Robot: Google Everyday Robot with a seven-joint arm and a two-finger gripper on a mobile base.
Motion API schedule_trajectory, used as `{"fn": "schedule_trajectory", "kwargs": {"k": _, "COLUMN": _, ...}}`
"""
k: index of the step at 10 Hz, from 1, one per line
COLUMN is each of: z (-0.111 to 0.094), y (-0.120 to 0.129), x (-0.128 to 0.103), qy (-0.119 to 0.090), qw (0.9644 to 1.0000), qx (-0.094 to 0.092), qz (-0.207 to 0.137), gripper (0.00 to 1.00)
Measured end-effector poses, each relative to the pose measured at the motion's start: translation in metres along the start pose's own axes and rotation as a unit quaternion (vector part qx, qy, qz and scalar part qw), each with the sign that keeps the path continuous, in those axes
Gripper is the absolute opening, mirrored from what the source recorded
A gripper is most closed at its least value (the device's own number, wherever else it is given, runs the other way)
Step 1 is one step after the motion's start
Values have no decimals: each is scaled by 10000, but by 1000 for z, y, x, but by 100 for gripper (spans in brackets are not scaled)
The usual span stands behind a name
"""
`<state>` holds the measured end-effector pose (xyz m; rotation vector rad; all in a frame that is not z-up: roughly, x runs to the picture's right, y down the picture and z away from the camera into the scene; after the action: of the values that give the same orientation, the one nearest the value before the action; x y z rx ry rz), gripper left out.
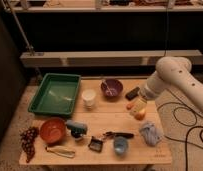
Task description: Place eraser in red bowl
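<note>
The eraser [132, 93], a small black block, lies on the wooden table [110, 117] at the back right, beside the purple bowl [111, 88]. The red bowl [52, 130] stands at the front left, empty as far as I can see. My gripper [138, 106] hangs from the white arm [175, 80] on the right. It sits just in front of the eraser, over the orange carrot [129, 105] and a round orange fruit [140, 116]. It is far from the red bowl.
A green tray [55, 93] sits back left, a white cup [88, 98] beside it. The front holds a teal-handled brush [75, 127], a blue cup [120, 145], a crumpled cloth [149, 133], dark grapes [28, 140] and small tools. Cables lie on the floor at right.
</note>
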<state>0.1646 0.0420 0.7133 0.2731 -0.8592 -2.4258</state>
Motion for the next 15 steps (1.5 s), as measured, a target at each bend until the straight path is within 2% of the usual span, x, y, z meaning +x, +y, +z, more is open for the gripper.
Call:
{"fn": "schedule_trajectory", "kwargs": {"k": 2, "z": 8, "y": 20, "x": 45, "qy": 205, "qw": 9994, "qx": -72, "qz": -274, "gripper": 80}}
{"fn": "schedule_trajectory", "kwargs": {"k": 3, "z": 10, "y": 23, "x": 50, "qy": 228, "qw": 9992, "qx": -81, "qz": -303, "gripper": 80}}
{"fn": "schedule_trajectory", "kwargs": {"k": 8, "z": 8, "y": 24, "x": 48, "qy": 225, "qw": 9992, "qx": -92, "qz": -316, "gripper": 80}}
{"fn": "schedule_trajectory", "kwargs": {"k": 9, "z": 8, "y": 25, "x": 48, "qy": 210, "qw": 9989, "qx": -140, "qz": -388, "gripper": 80}}
{"fn": "schedule_trajectory", "kwargs": {"k": 11, "z": 1, "y": 44, "x": 45, "qy": 278, "qw": 9971, "qx": -419, "qz": -571, "gripper": 80}}
{"fn": "schedule_trajectory", "kwargs": {"k": 12, "z": -4, "y": 64, "x": 40, "qy": 436, "qw": 9948, "qx": -517, "qz": -767, "gripper": 80}}
{"fn": "schedule_trajectory", "kwargs": {"k": 15, "z": -8, "y": 81, "x": 40, "qy": 582, "qw": 9917, "qx": -600, "qz": -972, "gripper": 80}}
